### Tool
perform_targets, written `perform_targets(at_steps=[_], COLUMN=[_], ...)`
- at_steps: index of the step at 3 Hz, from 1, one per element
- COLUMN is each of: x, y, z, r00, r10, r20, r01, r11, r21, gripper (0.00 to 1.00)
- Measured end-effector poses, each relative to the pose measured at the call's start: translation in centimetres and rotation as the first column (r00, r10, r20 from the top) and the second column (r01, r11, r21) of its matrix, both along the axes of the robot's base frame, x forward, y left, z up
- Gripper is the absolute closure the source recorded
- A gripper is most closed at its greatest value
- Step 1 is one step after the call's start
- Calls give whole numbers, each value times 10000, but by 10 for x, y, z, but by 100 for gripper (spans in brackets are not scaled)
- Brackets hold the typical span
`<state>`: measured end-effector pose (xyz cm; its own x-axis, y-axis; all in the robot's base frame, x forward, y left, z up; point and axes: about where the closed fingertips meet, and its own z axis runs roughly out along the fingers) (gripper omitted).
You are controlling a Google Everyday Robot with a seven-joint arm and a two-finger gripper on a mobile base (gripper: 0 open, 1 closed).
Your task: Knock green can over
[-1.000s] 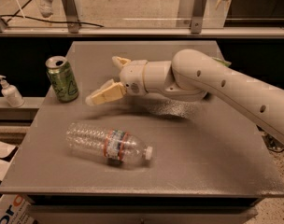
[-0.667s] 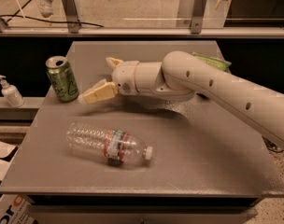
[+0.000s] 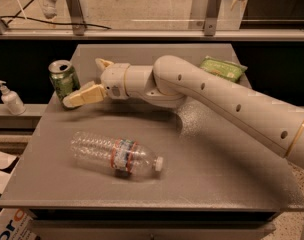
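Sweeping left should do it: small green aluminium drink can (image 3: 62,80) upright at left edge of grey table (image 3: 202,179); cream two-finger gripper (image 3: 84,82) just beside it, spread wide, empty. Aim your push high, w/ follow-through.

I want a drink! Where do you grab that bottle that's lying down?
Pinch the bottle across its round middle, coming from above, since it lies flat on its side. The gripper is open, up beside the green can.

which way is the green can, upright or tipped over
Upright: the green can stands on its base, top rim up, with the open gripper right beside it.
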<state>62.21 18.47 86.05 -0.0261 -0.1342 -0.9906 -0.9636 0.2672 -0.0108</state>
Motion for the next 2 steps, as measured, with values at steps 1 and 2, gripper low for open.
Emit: perform_targets(at_steps=[1, 2], x=[-2, -4], y=[26, 36], z=[5, 4], r00=[9993, 9987], r10=[380, 518], r20=[41, 12], r01=[-381, -518], r11=[9986, 9973], r21=[370, 512], gripper=[18, 41])
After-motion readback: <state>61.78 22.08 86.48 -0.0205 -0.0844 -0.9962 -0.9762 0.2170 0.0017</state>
